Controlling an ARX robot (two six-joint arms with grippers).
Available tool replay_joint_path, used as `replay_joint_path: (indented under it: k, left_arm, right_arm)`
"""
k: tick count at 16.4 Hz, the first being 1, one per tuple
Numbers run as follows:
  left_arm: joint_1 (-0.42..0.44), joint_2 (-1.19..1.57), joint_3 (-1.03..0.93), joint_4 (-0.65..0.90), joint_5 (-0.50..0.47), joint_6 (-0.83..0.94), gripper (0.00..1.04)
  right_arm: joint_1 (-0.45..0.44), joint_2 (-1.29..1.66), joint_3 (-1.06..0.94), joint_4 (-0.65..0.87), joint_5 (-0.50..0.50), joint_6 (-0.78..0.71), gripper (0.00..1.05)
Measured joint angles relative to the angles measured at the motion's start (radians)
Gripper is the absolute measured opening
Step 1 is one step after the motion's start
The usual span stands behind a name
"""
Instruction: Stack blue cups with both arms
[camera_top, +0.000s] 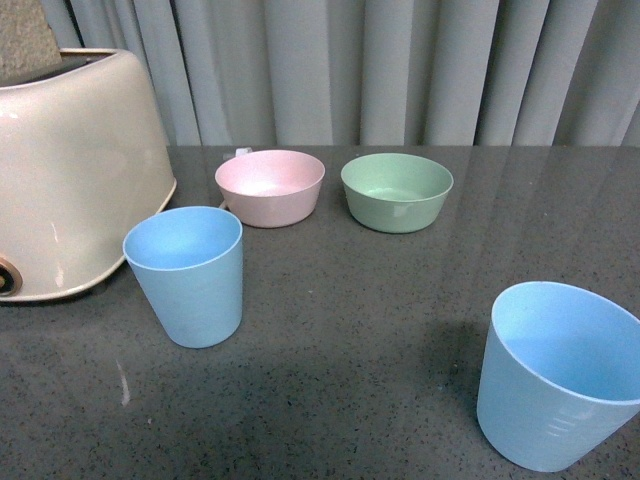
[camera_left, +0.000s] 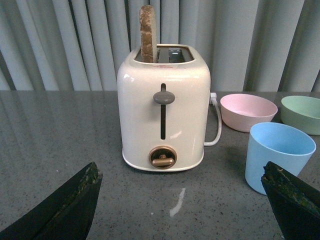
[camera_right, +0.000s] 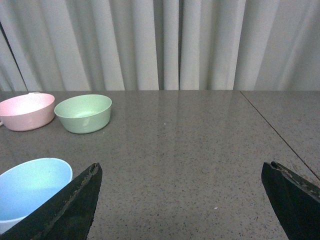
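Both of my grippers are spread wide and hold nothing. My left gripper (camera_left: 181, 172) faces the toaster (camera_left: 162, 115). The left blue cup (camera_left: 280, 155) stands just past one finger, not between the two. My right gripper (camera_right: 181, 170) looks out over bare table (camera_right: 200, 150), and the right blue cup (camera_right: 30, 187) is half hidden behind one finger, also outside the gap.

In the front view, the left blue cup is upright just beside the toaster, in front of the pink bowl (camera_top: 270, 187). The right blue cup is upright close to me on my right, well apart from the first. The green bowl (camera_top: 397, 190) sits further back between them. Neither cup is touched, so I judge the task is at its very start: the reach.

To do it well, I should swing each arm until its cup sits squarely in the middle of the open jaws before closing. The cups taper, so I expect a grip low on the wall to squeeze upward and slip; closing a little below the rim seems safer. On the left I must keep the outer finger off the toaster. Once one cup is lifted, I would keep it level, bring it straight above the other's mouth, have the second arm steady that one, and lower slowly
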Motion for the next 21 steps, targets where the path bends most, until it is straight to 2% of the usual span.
replay_joint_path:
  k: [21]
  left_arm:
    - [0.000, 0.000, 0.000, 0.000, 0.000, 0.000, 0.98]
  right_arm:
    - [0.000, 0.000, 0.000, 0.000, 0.000, 0.000, 0.98]
